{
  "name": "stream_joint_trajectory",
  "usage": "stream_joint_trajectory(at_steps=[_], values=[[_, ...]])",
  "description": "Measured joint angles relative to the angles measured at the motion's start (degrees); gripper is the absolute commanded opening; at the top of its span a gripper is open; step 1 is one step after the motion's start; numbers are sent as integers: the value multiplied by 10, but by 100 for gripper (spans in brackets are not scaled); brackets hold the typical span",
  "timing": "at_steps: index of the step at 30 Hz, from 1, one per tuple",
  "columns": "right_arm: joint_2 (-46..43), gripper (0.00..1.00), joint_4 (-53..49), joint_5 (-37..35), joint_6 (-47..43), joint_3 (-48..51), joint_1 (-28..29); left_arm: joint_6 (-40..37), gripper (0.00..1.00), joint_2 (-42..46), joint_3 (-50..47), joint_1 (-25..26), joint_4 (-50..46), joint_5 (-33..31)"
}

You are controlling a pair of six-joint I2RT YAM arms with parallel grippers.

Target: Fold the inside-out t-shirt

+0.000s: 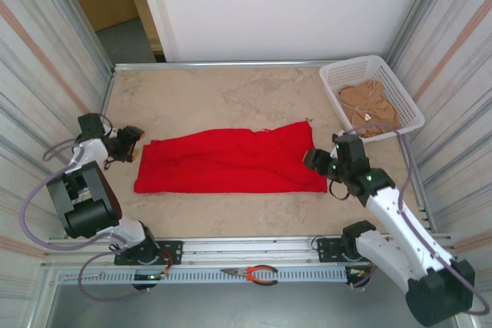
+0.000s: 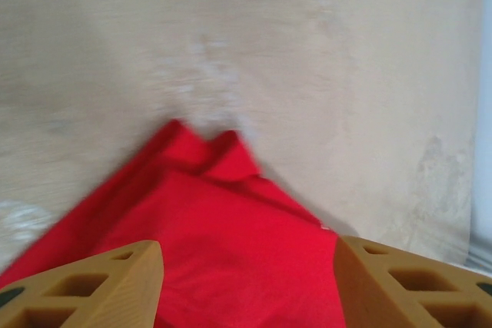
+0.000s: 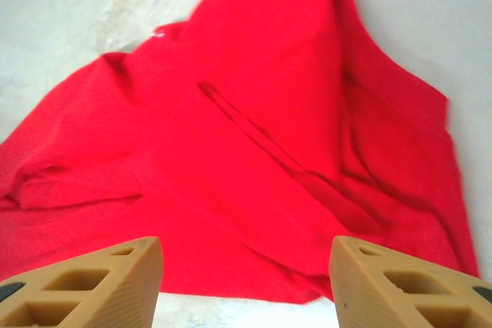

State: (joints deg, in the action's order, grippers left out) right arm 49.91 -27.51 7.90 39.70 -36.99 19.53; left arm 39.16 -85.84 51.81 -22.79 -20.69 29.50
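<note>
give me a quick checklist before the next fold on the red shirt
1. Left tool open, empty: ok.
2. Right tool open, empty: ok.
3. Bright red cotton t-shirt lying as a long band on the beige table: ok.
4. Band's layers lined up at its right end: not ok, uneven.
5. Tan-brown garment inside the white plastic basket, apart from the shirt: ok.

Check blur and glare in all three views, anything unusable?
Top external: sharp, evenly lit, no glare; the shirt reads as saturated red, its folds faint. Left wrist: smeared by blur, table streaked, shirt edge soft. Right wrist: fairly sharp, creases readable, table bright at the top.
</note>
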Motion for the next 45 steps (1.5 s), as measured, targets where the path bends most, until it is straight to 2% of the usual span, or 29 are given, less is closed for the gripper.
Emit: stream_joint_trajectory(at_steps=[5, 9, 13, 19, 23, 26, 28, 35, 41, 45], values=[[190, 57, 20, 29, -53, -124, 5, -25, 62, -20, 86, 95, -14, -5], [315, 55, 22, 39, -76, -192, 15, -39, 62, -48, 104, 147, -18, -9], [410, 55, 20, 39, -87, -236, 43, -48, 62, -92, 103, 159, -31, -19], [478, 53, 19, 21, -87, -252, 79, -56, 63, -125, 95, 158, -35, -36], [504, 45, 19, 2, -86, -261, 81, -55, 62, -137, 90, 158, -32, -40], [523, 22, 21, -8, -83, -274, 81, -55, 63, -141, 83, 158, -31, -41], [533, 0, 23, -8, -83, -283, 81, -55, 62, -144, 83, 158, -30, -41], [521, 0, 27, -7, -80, -279, 81, -55, 62, -153, 83, 158, -22, -47], [405, 0, 26, -11, -66, -218, 90, -55, 63, -163, 83, 158, -18, -47], [321, 0, 30, -24, -40, -166, 130, -55, 63, -163, 83, 158, -17, -47]])
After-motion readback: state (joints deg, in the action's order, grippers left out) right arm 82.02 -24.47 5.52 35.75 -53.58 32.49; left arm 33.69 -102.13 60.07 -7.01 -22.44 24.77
